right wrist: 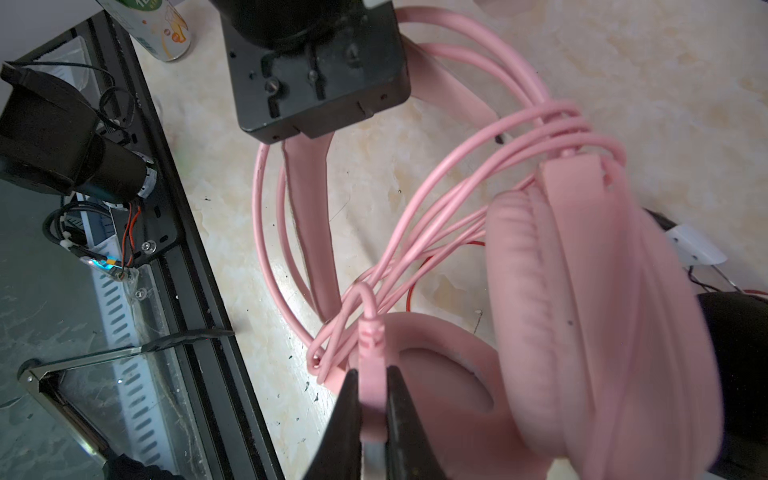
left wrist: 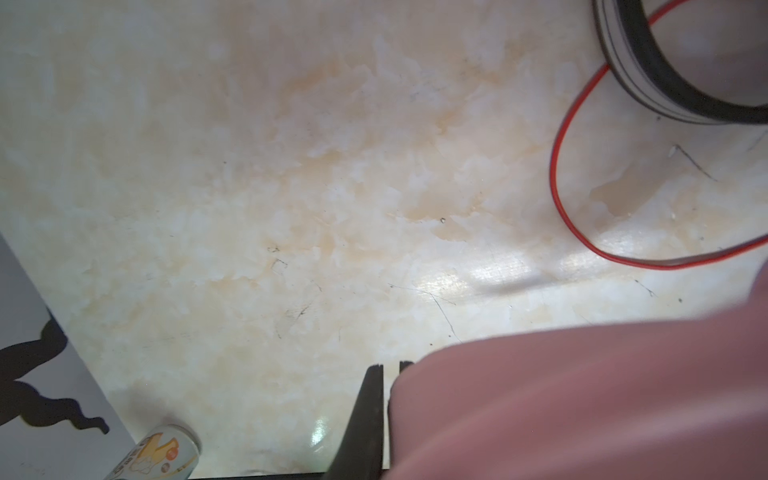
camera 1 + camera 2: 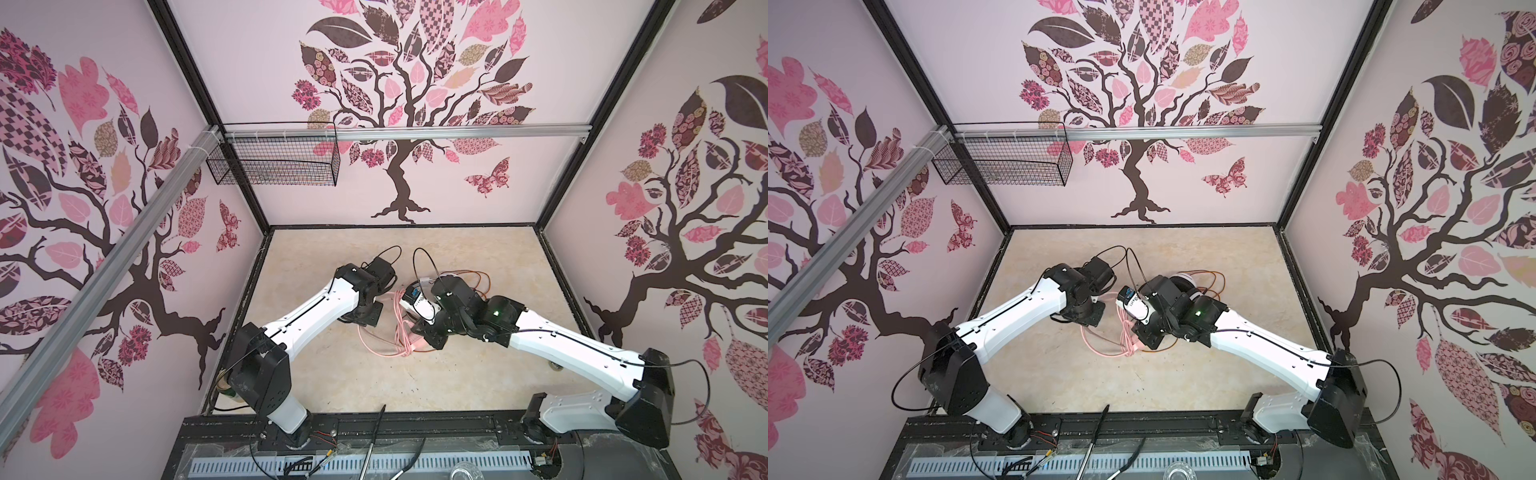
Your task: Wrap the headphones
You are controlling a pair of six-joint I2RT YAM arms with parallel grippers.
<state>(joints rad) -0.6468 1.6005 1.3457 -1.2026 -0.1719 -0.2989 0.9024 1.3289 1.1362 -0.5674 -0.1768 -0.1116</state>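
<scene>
Left wrist view: the pale pink over-ear headset (image 2: 582, 399) is a soft blur right against the lens, swallowing all but the tip of one of the left gripper's (image 2: 390, 365) black fingers (image 2: 363, 415). The white-and-black headset (image 2: 648, 70) is chopped off at the frame's edge, its orange-red cord (image 2: 555, 166) running out of shot. A printed drinks can (image 2: 162, 453) is cut off too, lettering unreadable. In both top views the white-and-black right arm (image 3: 1266, 345) covers most of both headsets. Right wrist: the lower end of the pale pink plug (image 1: 371, 340) vanishes between the right gripper's (image 1: 371, 372) fingers (image 1: 340, 424).
</scene>
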